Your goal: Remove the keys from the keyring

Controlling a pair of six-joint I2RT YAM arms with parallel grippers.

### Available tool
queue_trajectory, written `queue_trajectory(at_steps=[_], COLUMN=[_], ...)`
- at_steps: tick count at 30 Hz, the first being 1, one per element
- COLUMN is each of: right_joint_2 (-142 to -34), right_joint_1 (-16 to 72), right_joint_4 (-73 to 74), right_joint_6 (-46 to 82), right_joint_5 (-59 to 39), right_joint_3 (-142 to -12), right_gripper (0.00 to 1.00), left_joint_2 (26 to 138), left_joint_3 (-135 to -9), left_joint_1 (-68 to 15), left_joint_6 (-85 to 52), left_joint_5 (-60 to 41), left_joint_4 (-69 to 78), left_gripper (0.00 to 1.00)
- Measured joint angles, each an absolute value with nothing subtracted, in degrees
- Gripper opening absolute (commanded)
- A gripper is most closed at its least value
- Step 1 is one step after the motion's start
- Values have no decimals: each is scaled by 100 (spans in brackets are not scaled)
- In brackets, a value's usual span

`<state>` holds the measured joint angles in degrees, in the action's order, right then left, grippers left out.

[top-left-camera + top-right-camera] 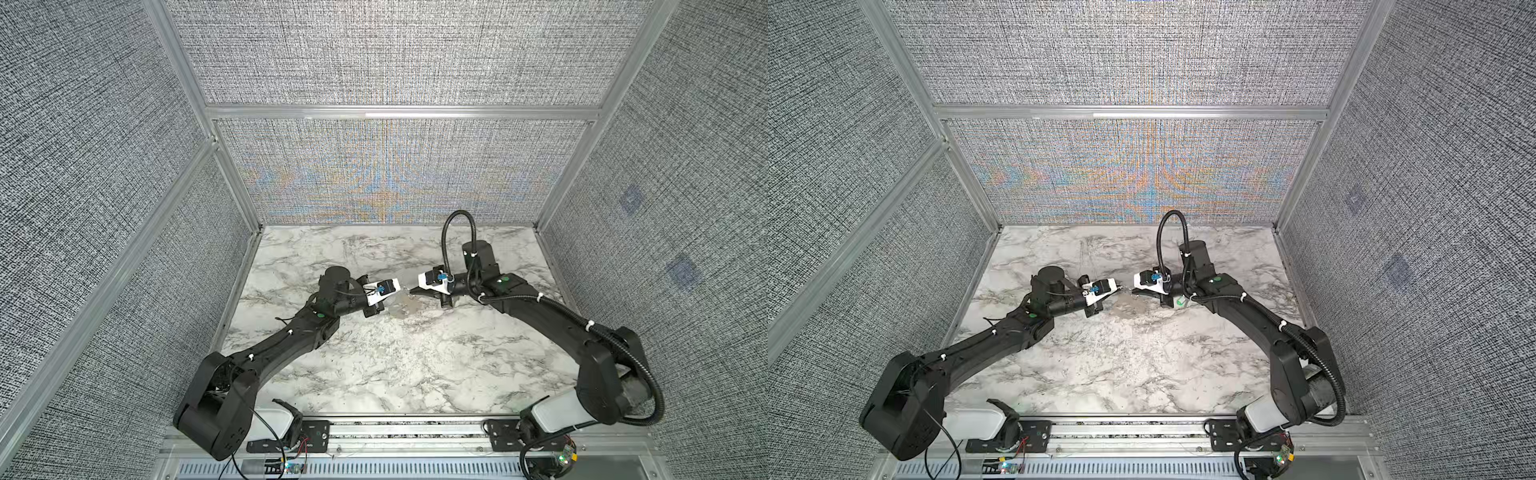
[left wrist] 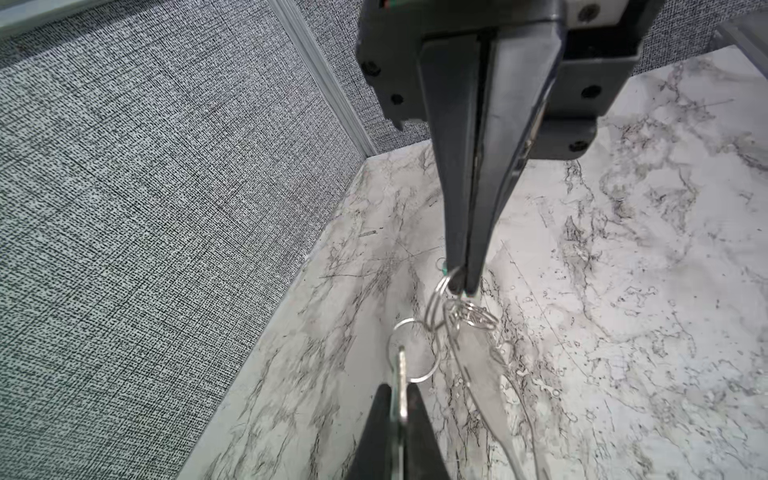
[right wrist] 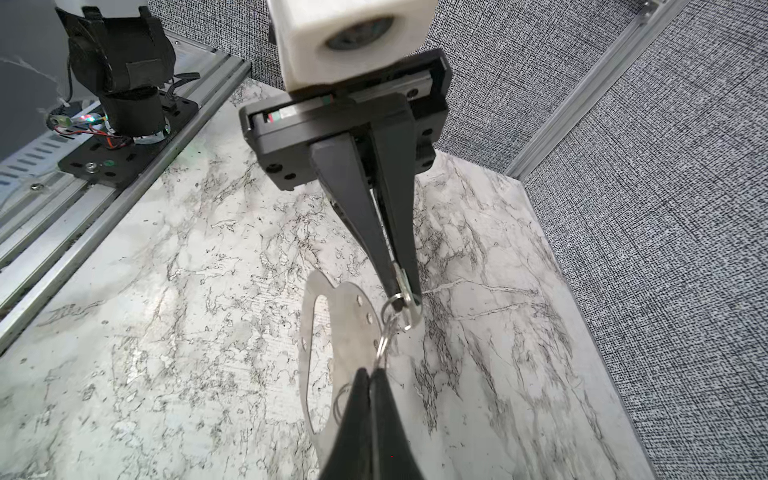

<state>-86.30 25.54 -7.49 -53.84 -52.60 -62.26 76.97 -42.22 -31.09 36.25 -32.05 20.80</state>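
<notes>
Both grippers meet tip to tip above the middle of the marble table. My left gripper (image 1: 400, 287) (image 2: 400, 388) is shut on a thin silver key (image 2: 402, 370) that carries a small split ring (image 2: 432, 365). My right gripper (image 1: 412, 292) (image 3: 370, 371) is shut on a small wire ring (image 3: 384, 345) linked to it. The keyring (image 3: 332, 332) (image 1: 405, 306), a large flat grey loop, hangs from these rings just below the tips; I cannot tell whether it touches the table. A green tag (image 1: 1180, 302) shows under the right wrist in a top view.
The table (image 1: 374, 374) is walled by grey fabric panels with aluminium posts on three sides. An aluminium rail (image 1: 407, 432) with both arm bases runs along the front edge. A black cable (image 1: 449, 232) loops above the right wrist.
</notes>
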Motion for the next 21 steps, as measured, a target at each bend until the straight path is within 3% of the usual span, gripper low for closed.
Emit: queue_trajectory(at_steps=[21], right_joint_2=[-8899], right_joint_1=[2563], right_joint_4=[-926], right_joint_6=[-5647], right_joint_5=[-4858], right_joint_3=[-6493], right_gripper=[0], left_joint_2=[7743], left_joint_3=[-4727], left_joint_1=[-3105], left_joint_6=[4185], left_joint_5=[-3496], left_joint_4=[1365], left_gripper=[0])
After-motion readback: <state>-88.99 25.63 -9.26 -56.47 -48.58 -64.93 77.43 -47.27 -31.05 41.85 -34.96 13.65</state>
